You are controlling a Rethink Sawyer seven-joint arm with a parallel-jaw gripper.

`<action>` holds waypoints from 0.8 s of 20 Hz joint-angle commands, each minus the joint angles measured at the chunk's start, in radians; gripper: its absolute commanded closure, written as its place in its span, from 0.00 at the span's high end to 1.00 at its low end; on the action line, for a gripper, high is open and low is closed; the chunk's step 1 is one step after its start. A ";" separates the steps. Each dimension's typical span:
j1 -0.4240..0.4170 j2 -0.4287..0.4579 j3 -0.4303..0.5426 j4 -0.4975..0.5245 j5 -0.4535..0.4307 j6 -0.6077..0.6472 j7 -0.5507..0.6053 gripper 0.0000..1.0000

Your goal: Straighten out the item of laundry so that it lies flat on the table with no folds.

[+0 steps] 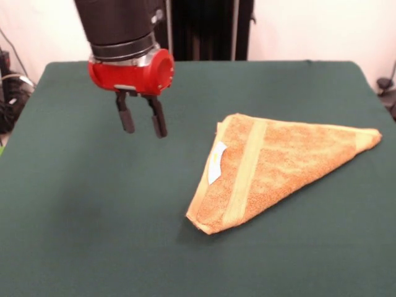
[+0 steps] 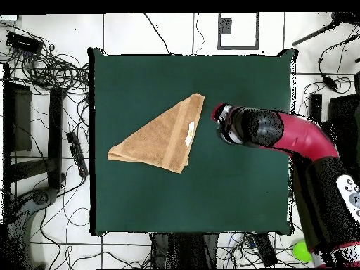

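The item of laundry (image 1: 272,167) is an orange-tan terry towel folded into a triangle on the dark green table (image 1: 93,210). A flat woven band runs across it and a small white label shows at its left edge. Seen from overhead, the towel (image 2: 163,137) lies left of the table's (image 2: 232,197) middle. My gripper (image 1: 143,128) hangs above the table to the left of the towel, apart from it, open with nothing between its two black fingers. In the overhead view the arm's red head (image 2: 223,121) sits just right of the towel's corner and hides the fingers.
Cables (image 2: 49,70) and dark equipment lie on the floor around the table in the overhead view. A dark stand (image 1: 204,28) rises behind the table's far edge.
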 commanded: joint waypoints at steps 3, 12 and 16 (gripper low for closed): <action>-0.031 0.071 0.177 -0.079 -0.072 0.157 -0.403 1.00; -0.030 0.079 0.180 -0.091 -0.113 0.144 -0.379 1.00; -0.032 0.076 0.190 -0.074 -0.096 0.142 -0.345 1.00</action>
